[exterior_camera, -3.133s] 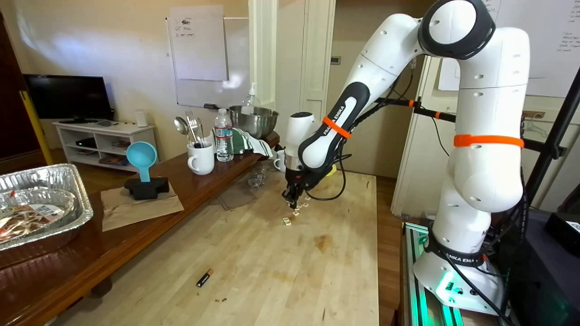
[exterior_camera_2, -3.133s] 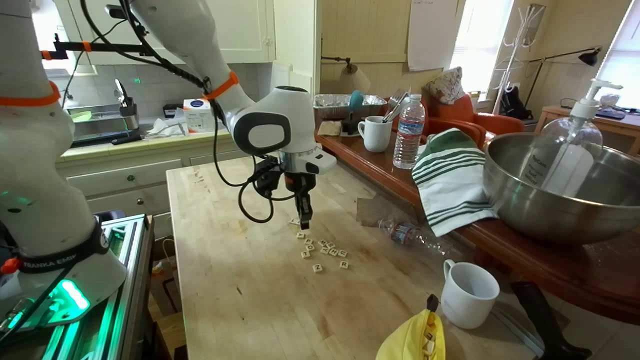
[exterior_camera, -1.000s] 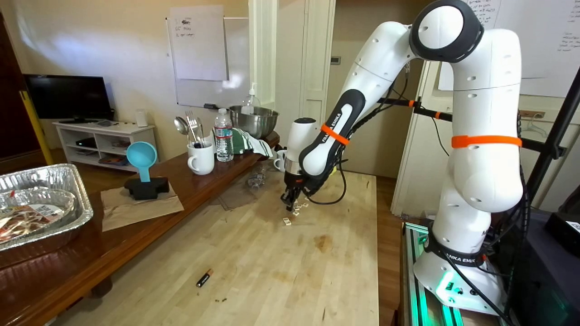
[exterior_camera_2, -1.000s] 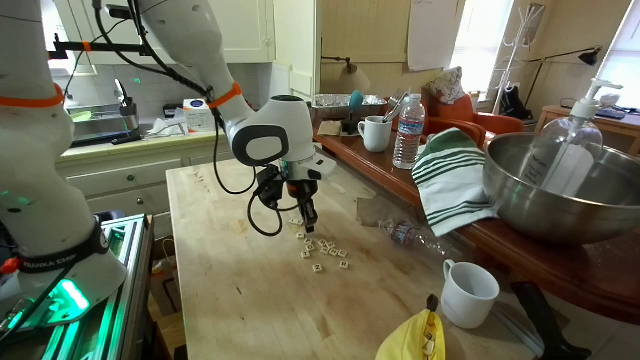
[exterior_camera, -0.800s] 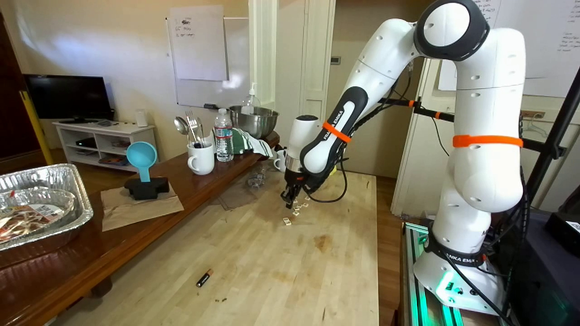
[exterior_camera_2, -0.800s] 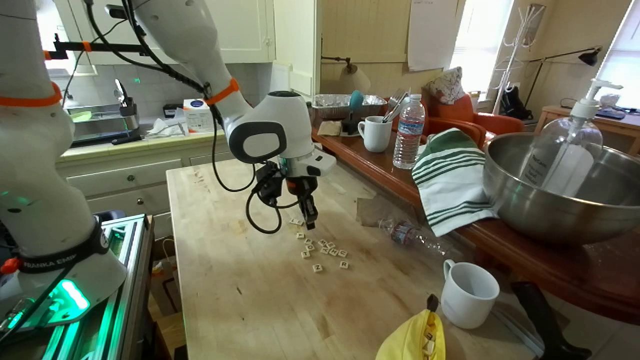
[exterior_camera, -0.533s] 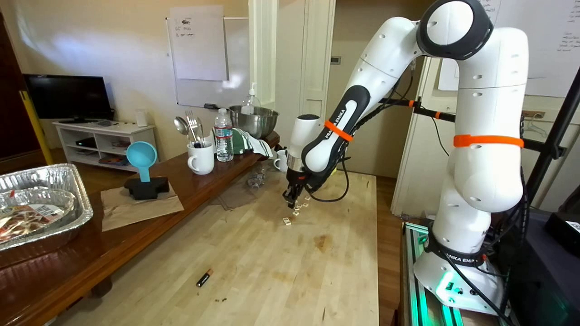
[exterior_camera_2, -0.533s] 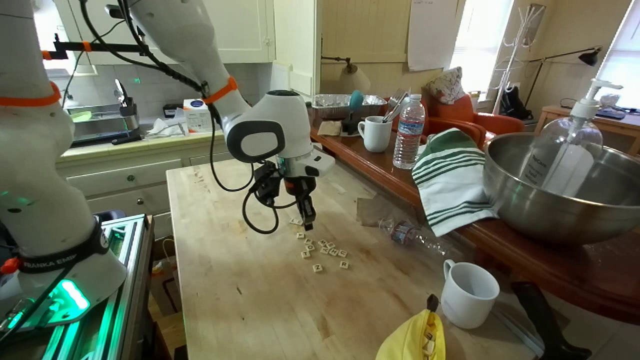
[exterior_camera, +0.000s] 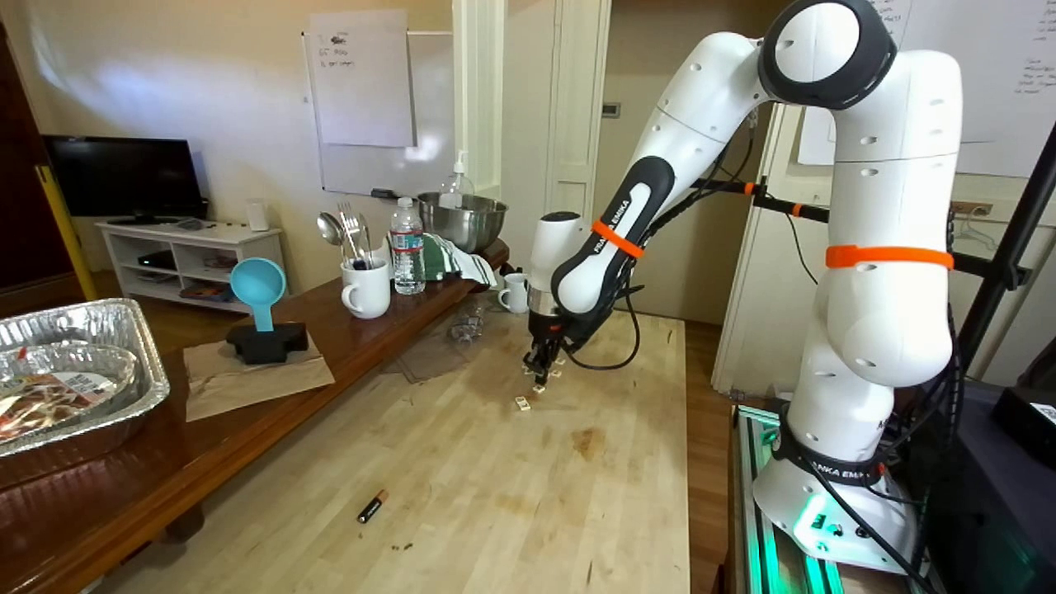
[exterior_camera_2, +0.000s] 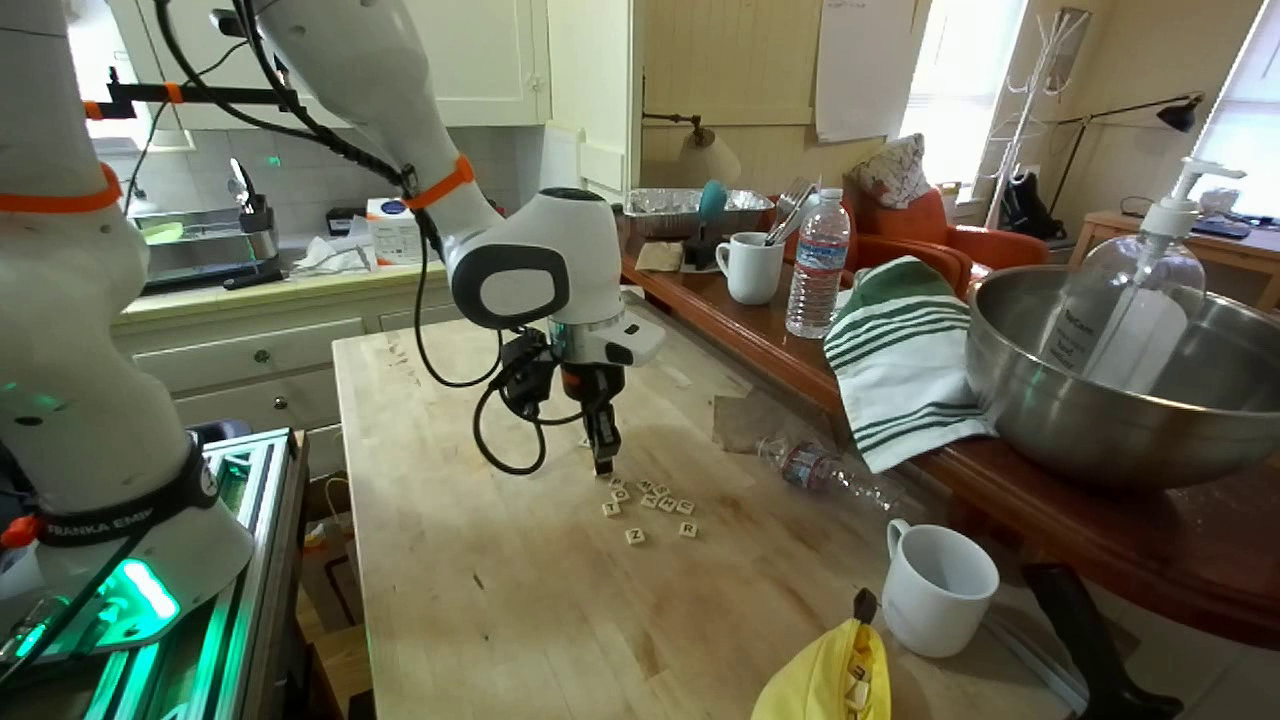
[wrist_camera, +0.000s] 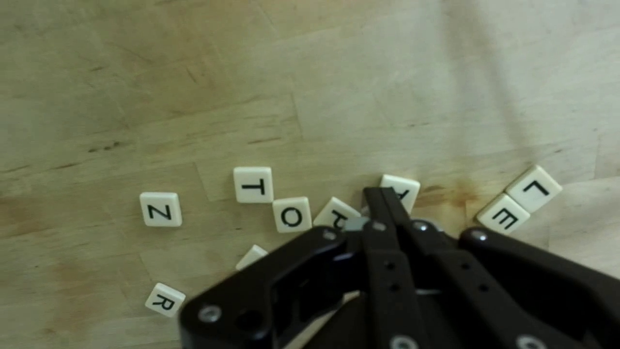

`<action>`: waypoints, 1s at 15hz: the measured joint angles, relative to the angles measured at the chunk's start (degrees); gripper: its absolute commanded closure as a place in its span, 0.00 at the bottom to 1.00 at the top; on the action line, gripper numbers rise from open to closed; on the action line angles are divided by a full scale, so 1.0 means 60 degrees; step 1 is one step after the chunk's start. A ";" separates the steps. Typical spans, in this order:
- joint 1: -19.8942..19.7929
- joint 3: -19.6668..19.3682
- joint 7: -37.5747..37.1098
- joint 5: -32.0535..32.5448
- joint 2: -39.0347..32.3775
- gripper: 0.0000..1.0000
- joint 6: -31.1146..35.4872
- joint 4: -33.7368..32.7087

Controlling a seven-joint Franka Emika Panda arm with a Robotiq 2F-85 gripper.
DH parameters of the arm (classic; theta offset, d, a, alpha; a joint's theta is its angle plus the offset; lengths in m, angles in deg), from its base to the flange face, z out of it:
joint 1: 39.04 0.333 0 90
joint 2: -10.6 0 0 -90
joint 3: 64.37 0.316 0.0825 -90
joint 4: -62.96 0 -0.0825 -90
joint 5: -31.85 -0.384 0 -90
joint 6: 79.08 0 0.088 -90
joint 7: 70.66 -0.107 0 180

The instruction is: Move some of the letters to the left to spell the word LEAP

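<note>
Two tiles, L and E, lay touching at the wrist view's right; a half-hidden tile, perhaps an A and likely next, showed just right of the gripper, whose fingers were pressed together; contact was unclear.

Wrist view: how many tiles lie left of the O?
4: T tile beside the O tile, Z tile farther left, R tile below Z, and a partly covered tile below T. The jaws may hide more.
</note>
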 measured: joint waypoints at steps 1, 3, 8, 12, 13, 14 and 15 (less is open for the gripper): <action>0.0001 0.0000 0.0000 0.0010 -0.0002 1.00 -0.0052 0.0000; 0.0001 -0.0003 -0.0006 0.0065 -0.0027 1.00 -0.0067 0.0000; 0.0005 -0.0026 -0.0029 0.0459 -0.0159 1.00 -0.0064 -0.0087; 0.0046 -0.0026 0.0073 0.0860 -0.0242 1.00 -0.0053 -0.0203; 0.0063 -0.0025 0.0106 0.0998 -0.0264 1.00 -0.0039 -0.0229; 0.0088 -0.0025 0.0155 0.1138 -0.0282 1.00 -0.0018 -0.0248; 0.0120 -0.0025 0.0225 0.1293 -0.0301 1.00 0.0021 -0.0263</action>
